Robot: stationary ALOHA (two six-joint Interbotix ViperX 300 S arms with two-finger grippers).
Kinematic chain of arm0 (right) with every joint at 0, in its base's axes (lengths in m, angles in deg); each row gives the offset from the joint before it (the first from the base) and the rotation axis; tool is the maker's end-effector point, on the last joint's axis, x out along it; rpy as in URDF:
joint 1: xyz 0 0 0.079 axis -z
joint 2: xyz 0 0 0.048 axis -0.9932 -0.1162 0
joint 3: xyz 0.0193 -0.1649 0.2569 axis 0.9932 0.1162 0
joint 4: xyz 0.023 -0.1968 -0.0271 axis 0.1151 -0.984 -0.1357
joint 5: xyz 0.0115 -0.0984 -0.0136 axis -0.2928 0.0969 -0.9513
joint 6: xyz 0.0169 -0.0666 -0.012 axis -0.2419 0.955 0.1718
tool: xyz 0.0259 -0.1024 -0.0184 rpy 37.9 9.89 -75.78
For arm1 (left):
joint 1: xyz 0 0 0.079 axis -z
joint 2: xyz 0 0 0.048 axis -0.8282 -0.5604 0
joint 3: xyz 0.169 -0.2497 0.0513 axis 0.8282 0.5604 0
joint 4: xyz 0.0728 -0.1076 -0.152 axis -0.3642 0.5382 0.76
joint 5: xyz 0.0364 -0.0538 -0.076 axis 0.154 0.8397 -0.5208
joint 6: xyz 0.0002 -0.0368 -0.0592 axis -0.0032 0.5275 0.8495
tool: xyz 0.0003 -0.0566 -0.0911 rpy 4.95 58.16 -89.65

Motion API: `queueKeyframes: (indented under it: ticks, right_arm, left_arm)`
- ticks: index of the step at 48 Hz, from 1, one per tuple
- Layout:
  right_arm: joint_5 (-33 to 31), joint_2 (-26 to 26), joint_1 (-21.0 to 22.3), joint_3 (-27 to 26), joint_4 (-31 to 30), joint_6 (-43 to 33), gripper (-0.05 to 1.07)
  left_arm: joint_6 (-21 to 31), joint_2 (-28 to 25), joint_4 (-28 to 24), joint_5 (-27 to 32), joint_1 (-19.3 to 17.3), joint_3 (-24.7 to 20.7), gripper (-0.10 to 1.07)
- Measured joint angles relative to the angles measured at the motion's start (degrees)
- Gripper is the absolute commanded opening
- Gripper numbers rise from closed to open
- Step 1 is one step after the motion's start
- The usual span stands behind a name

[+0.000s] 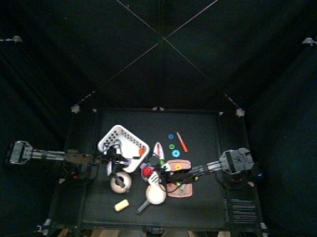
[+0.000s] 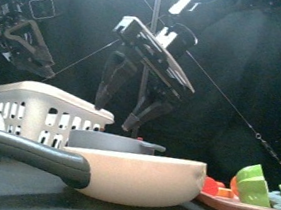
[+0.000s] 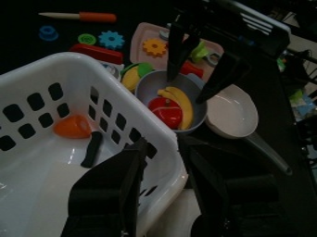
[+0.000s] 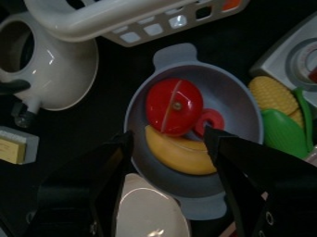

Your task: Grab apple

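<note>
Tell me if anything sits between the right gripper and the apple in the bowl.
Nothing visible does. The right gripper hangs open right above the grey bowl, with the apple uncovered inside. A banana lies against the apple, crowding one side.

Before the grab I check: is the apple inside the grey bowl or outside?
Inside: the apple lies in the grey bowl beside a banana.
</note>
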Motion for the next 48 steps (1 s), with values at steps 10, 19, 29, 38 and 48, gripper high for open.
queueKeyframes:
  ticks: [10,19,29,38,48]
  right_arm:
    - [-5.2,-2.0,0.4,-3.1,1.9,3.9,0.94]
    - [-5.2,-2.8,0.9,-3.4,2.1,4.0,0.94]
    - [-3.8,-3.5,1.1,-3.6,2.1,4.0,0.94]
    - [-3.1,-4.2,1.7,-3.8,2.0,4.1,0.94]
    - [-2.5,-5.4,1.9,-4.4,2.0,4.1,0.94]
  left_arm:
    - [0.0,0.0,0.0,0.0,0.0,0.0,0.75]
    - [0.0,0.0,0.0,0.0,0.1,0.0,0.75]
    - [0.0,0.0,0.0,0.0,0.0,0.0,0.75]
    - [0.0,0.0,0.0,0.0,0.0,0.0,0.75]
    - [0.0,0.0,0.0,0.0,0.0,0.2,0.75]
